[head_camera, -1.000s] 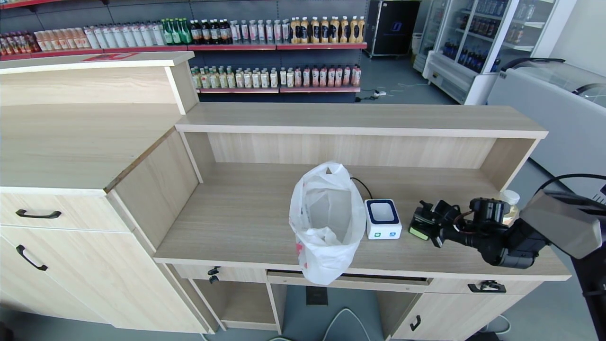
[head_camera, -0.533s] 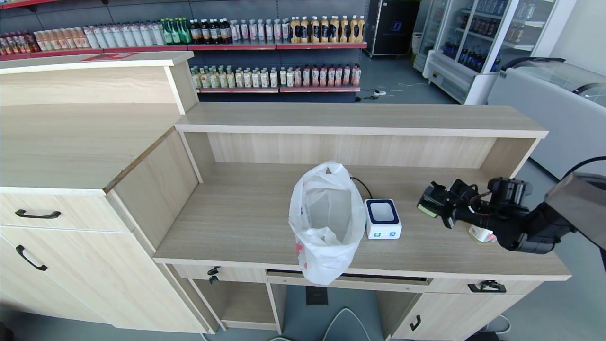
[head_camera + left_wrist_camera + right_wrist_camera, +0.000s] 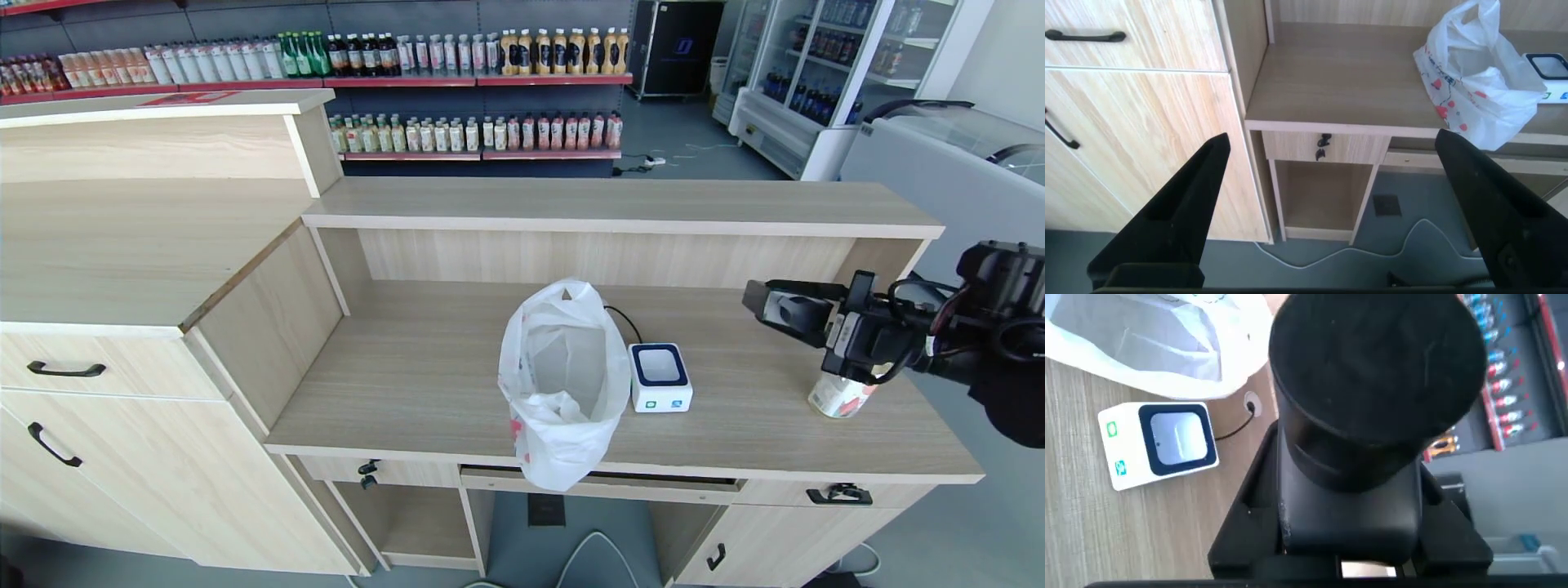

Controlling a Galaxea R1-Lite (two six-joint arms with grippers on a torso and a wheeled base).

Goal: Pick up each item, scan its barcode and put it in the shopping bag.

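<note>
My right gripper hovers above the right end of the wooden counter, shut on a black boxy bottle. In the right wrist view that item's round dark end sits close to the lens. A white scanner with a dark-framed window stands mid-counter, also seen as the scanner from the right wrist. Just left of it stands the open white shopping bag. My left gripper hangs open and holds nothing, low in front of the counter, with the shopping bag beyond it.
A small container with a white and red label stands on the counter under my right arm, partly hidden. A raised ledge runs along the back. A taller cabinet stands at the left. The scanner's cable trails behind the bag.
My right gripper has risen from the counter with the black item and moved right and toward the back. The labelled container under the arm has come further into sight.
</note>
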